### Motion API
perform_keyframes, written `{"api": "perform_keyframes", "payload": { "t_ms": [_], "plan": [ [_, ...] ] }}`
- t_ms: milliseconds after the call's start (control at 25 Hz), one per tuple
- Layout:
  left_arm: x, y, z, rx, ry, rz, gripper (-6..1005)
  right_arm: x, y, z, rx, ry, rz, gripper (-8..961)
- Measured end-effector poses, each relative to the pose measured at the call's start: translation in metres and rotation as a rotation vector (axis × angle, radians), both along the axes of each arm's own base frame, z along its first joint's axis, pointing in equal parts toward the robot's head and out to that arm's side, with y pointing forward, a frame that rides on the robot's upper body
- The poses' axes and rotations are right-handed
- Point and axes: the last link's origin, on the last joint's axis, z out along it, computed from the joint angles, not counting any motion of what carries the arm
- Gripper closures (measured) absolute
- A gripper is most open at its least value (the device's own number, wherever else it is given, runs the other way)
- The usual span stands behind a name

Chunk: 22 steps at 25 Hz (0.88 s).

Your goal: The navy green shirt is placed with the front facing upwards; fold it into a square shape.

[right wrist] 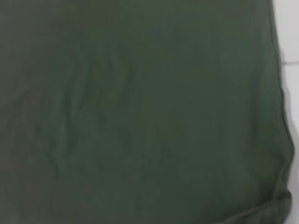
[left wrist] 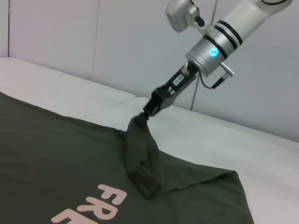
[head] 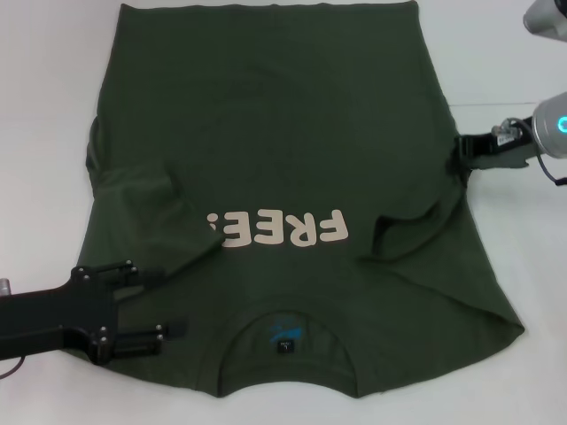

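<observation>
The navy green shirt lies front up on the white table, its collar nearest me and the white "FREE!" print upside down. At the shirt's right edge my right gripper is shut on the sleeve. In the left wrist view that gripper holds the sleeve pinched and lifted into a hanging fold. My left gripper hovers open over the shirt's shoulder at the lower left, nothing between its fingers. The other sleeve lies folded inward on the body. The right wrist view shows mostly shirt fabric.
The white table shows on both sides of the shirt and beyond its hem. A seam in the table top runs behind the right arm. A pale wall stands behind the table.
</observation>
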Motion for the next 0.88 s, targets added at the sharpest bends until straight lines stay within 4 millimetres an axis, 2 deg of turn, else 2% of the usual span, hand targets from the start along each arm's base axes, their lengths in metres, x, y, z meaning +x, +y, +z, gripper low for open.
{"api": "perform_keyframes", "payload": {
  "t_ms": [400, 880],
  "plan": [
    [-0.001, 0.001, 0.001, 0.006, 0.005, 0.003, 199, -0.008, 0.009, -0.009, 0.119, 0.104, 0.017, 817],
    [-0.002, -0.001, -0.002, 0.003, -0.013, 0.019, 199, -0.002, 0.000, -0.019, 0.104, 0.165, 0.059, 768]
  ]
}}
